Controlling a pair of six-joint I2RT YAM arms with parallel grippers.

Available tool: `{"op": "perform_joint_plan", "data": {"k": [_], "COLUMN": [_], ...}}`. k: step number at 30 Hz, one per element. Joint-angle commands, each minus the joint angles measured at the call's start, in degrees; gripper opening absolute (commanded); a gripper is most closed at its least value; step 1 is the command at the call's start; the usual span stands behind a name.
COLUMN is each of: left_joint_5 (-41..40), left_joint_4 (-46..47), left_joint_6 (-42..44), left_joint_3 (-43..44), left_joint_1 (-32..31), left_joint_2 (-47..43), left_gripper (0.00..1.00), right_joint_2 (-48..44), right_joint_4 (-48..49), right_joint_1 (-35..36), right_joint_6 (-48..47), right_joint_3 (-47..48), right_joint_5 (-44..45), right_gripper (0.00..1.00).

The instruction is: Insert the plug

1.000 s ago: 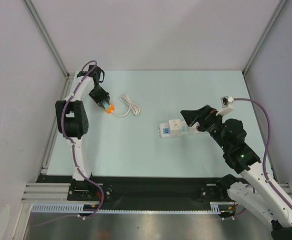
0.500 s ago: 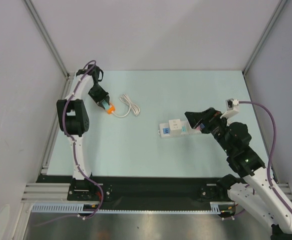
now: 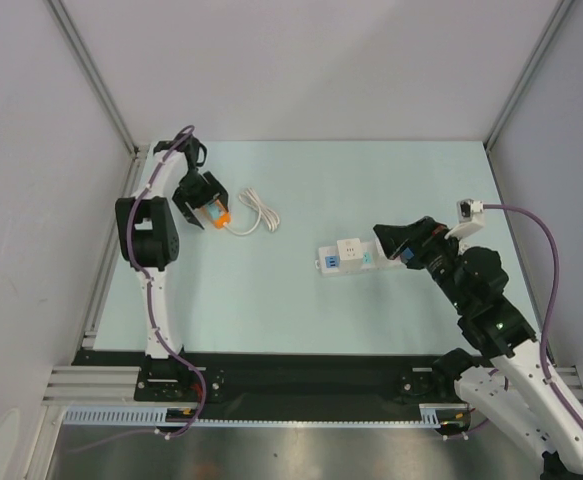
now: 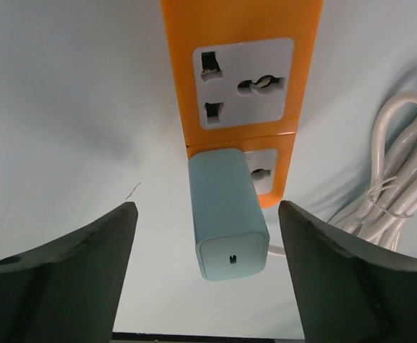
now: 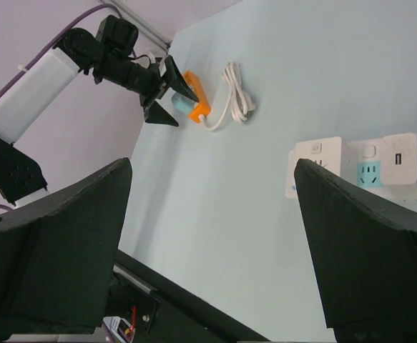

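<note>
- The left arm (image 3: 149,262) is raised steeply from its base at the near left, and its upper links are stretched away towards the far left corner.
- The left wrist is turned downward, so that the left gripper (image 3: 203,206) is pointed down and slightly to the right.
- Its fingers (image 4: 65,286) are seen spread wide apart in the wrist view.
- The right arm (image 3: 493,320) is leaned from its base at the near right towards the middle.
- The right gripper (image 3: 392,240) is held high and pointed left, with both dark fingers (image 5: 51,243) widely parted.
</note>
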Motion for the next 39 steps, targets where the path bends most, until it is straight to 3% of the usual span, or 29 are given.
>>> {"op": "perform_joint_plan", "data": {"k": [1, 6, 10, 14, 17, 23, 26, 31, 34, 39], "left_joint_5": [1.07, -0.78, -3.67, -10.26, -8.35, -1.66, 2.46, 7.65, 9.59, 9.33], "left_joint_4": [-1.97, -2.15, -2.23, 0.03, 5.04, 24.35, 34.8, 49.68, 58.13, 62.28], "left_joint_6": [1.1, 2.6, 5.83, 9.97, 15.77, 23.07, 23.34, 20.97, 22.98, 24.04], "left_joint_3": [3.66, 3.4, 3.84, 3.4, -1.07, -18.98, -30.58, -52.43, -62.13, -65.16], "left_joint_1": [0.38, 0.38, -0.05, -6.18, -11.2, -27.89, -32.12, -33.02, -33.11, -33.11], "left_joint_2": [-3.72, -7.58, -14.15, -22.32, -30.4, -46.15, -56.34, -76.52, -84.03, -90.38], "left_gripper": [0.87, 1.0, 1.0, 1.0, 1.0, 1.0, 1.0, 1.0, 1.0, 1.0], "right_joint_2": [-1.35, -1.36, 1.1, 5.05, 7.34, 12.17, 13.58, 13.59, 12.97, 12.97], "right_joint_4": [-0.79, -2.28, -4.56, -10.79, -13.27, -18.8, -21.26, -23.38, -23.2, -23.03], "right_joint_1": [-0.14, -0.14, -0.14, -0.14, -0.14, -0.14, -0.14, -0.32, -0.32, -0.32], "right_joint_6": [-0.9, -1.43, -3.71, -4.51, -5.38, -6.44, -6.44, -5.31, -4.69, -2.05], "right_joint_3": [3.54, 4.07, 5.82, 8.81, 11.1, 16.45, 19.27, 21.64, 21.3, 20.42], "right_joint_5": [1.68, 2.21, 3.35, 6.51, 8.27, 9.51, 8.63, 3.11, -1.02, -2.01], "right_gripper": [1.0, 1.0, 1.0, 1.0, 1.0, 1.0, 1.0, 1.0, 1.0, 1.0]}}
